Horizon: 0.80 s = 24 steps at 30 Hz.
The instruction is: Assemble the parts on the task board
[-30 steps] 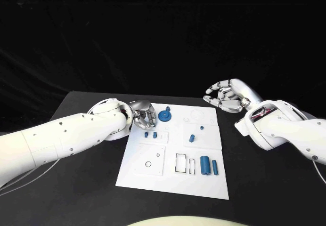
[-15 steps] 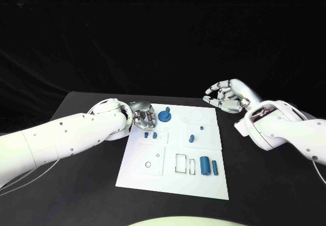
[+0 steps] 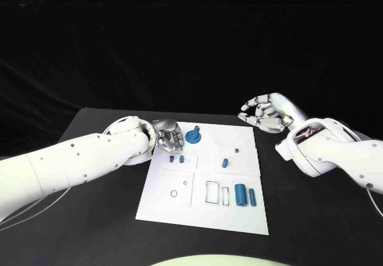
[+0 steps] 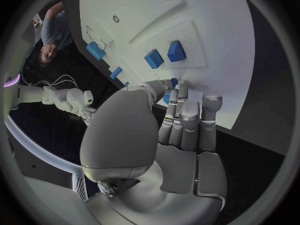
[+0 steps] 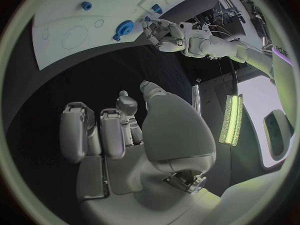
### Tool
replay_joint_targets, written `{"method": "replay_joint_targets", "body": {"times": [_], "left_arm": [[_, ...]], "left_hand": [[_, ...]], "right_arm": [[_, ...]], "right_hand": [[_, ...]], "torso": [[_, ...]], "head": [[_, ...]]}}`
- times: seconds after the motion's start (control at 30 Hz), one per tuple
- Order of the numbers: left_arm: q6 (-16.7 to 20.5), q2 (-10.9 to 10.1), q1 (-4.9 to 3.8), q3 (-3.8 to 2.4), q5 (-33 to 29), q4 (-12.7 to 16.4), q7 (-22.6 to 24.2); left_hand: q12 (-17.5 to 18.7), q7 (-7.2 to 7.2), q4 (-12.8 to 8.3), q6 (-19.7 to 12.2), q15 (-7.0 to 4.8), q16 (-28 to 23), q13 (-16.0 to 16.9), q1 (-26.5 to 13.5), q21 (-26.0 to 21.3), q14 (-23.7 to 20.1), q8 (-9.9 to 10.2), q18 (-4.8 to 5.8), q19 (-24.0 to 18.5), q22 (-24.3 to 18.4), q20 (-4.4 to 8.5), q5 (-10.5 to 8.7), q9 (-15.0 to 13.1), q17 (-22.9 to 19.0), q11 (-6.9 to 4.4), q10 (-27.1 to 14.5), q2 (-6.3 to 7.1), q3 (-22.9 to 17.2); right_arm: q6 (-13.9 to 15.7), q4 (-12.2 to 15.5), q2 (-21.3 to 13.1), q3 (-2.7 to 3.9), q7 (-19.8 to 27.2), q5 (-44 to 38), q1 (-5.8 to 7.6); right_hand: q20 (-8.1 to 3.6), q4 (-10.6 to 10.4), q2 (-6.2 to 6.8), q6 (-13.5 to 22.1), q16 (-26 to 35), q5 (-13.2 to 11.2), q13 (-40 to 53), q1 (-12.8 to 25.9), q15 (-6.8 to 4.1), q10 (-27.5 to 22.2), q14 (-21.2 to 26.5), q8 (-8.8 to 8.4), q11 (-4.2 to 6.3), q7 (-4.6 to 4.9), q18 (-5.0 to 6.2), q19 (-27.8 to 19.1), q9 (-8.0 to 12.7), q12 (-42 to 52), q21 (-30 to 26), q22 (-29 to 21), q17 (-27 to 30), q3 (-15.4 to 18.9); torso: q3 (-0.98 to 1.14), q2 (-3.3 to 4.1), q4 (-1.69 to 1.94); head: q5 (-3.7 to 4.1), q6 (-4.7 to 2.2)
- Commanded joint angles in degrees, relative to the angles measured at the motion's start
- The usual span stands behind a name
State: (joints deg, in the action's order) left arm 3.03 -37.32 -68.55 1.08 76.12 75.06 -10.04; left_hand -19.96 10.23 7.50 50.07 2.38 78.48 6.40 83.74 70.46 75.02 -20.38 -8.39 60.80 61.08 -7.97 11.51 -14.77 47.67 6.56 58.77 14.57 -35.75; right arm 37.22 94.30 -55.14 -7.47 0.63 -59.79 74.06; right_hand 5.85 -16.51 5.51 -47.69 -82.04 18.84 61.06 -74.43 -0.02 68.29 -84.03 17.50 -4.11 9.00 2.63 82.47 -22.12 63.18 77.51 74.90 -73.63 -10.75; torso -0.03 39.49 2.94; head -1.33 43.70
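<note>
From the head view, the white task board [image 3: 209,183] lies in the middle of the black table [image 3: 104,216]. The left hand [image 3: 168,137] sits at the board's far left corner, fingers curled in, right beside a blue gear [image 3: 194,136] that stands on the board; whether the fingers touch it I cannot tell from here. Two small blue blocks [image 3: 177,158] lie just nearer the robot than that hand. A small blue peg [image 3: 225,163] stands near the board's middle, and two blue cylinders [image 3: 245,195] lie side by side near the board's right edge. The right hand [image 3: 267,114] hovers off the board beyond its far right corner, holding nothing, fingers bent in loosely with gaps between them.

In the left wrist view, the left hand [image 4: 181,120] reaches down to the task board [image 4: 206,45] with its fingers close together, the tips at a bit of blue; a grip cannot be made out. The two blue blocks [image 4: 165,55] lie just past the fingertips.

In the right wrist view, the right hand [image 5: 119,127] hangs over the dark table, fingers apart and empty. The task board [image 5: 81,30] lies well away, with the gear [image 5: 124,29] and the left hand [image 5: 159,31] beside it.
</note>
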Motion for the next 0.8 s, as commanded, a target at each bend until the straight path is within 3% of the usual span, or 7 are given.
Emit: {"method": "replay_joint_targets", "body": {"times": [0.03, 0.23, 0.43, 0.8], "left_arm": [[-0.2, 0.1, 0.04, 0.05, -0.6, -0.1, 0.0], [-0.4, 0.0, 0.04, 0.05, -0.7, 0.0, -0.3], [-0.4, -0.2, 0.05, 0.05, -0.9, 0.2, -0.1], [2.9, -0.8, 0.06, 0.05, -2.2, 0.5, 2.5]], "left_hand": [[0.6, 0.09, -0.1, -0.6, 0.18, -0.3, -0.1, -0.8, -0.4, -0.3, 0.6, 0.41, -0.5, -0.3, -0.09, 0.02, 0.1, -0.3, 0.18, -0.6, -0.02, -0.5], [1.2, 0.51, -0.1, -2.2, 0.50, -0.3, -0.3, -1.1, -0.7, -0.7, 2.0, 0.34, -0.8, -0.6, -0.38, 0.07, 0.7, -0.8, 0.54, -1.2, 0.37, -0.6], [1.3, 0.54, -0.1, -2.2, 0.53, -0.4, -0.3, -1.1, -0.9, -0.8, 2.0, 0.27, -1.1, -0.8, -0.40, 0.08, 0.7, -1.1, 0.58, -1.3, 0.37, -0.6], [1.6, 0.27, 0.8, -3.3, 0.65, -0.5, -0.2, -3.1, -1.7, -1.7, 3.2, 0.06, -2.0, -1.6, -0.71, 0.40, 1.2, -2.0, 0.54, -2.1, 1.48, 0.3]], "right_arm": [[-0.4, 0.1, 0.0, 0.01, 0.1, -0.3, -0.04], [-0.4, 0.1, -0.1, 0.01, 0.0, -0.3, -0.04], [-0.5, 0.0, -0.2, 0.01, -0.1, -0.3, -0.04], [-0.5, -0.3, -0.2, 0.01, -0.3, -0.3, -0.04]], "right_hand": [[0.00, -0.1, 0.19, -0.2, 0.2, 0.3, -0.1, 0.4, -0.29, -0.1, -1.9, 0.26, 0.17, -0.18, 0.69, -0.2, 0.1, -0.2, -0.3, 6.1, -0.1, -0.3], [-0.05, -0.1, 0.29, -0.2, 0.3, 0.3, -0.3, 0.4, -0.33, -0.1, -2.0, 0.30, 0.20, -0.21, 0.71, -0.3, 0.1, -0.3, -0.4, 6.0, 0.0, -0.5], [-0.05, -0.1, 0.29, -0.2, 0.3, 0.3, -0.3, 0.4, -0.33, -0.1, -2.0, 0.30, 0.20, -0.21, 0.71, -0.3, 0.1, -0.3, -0.4, 6.0, 0.0, -0.5], [-0.05, -0.1, 0.32, -0.2, 0.3, 0.3, -0.4, 0.5, -0.33, -0.2, -1.9, 0.31, 0.21, -0.21, 0.73, -0.3, 0.1, -0.4, -0.5, 5.9, 0.0, -0.5]], "torso": [[0.00, -0.02, -0.01], [-0.02, 0.00, -0.01], [-0.03, 0.00, 0.01], [-0.04, 0.01, 0.06]], "head": [[0.06, -0.07], [0.08, -0.07], [0.10, -0.07], [0.20, -0.12]]}}
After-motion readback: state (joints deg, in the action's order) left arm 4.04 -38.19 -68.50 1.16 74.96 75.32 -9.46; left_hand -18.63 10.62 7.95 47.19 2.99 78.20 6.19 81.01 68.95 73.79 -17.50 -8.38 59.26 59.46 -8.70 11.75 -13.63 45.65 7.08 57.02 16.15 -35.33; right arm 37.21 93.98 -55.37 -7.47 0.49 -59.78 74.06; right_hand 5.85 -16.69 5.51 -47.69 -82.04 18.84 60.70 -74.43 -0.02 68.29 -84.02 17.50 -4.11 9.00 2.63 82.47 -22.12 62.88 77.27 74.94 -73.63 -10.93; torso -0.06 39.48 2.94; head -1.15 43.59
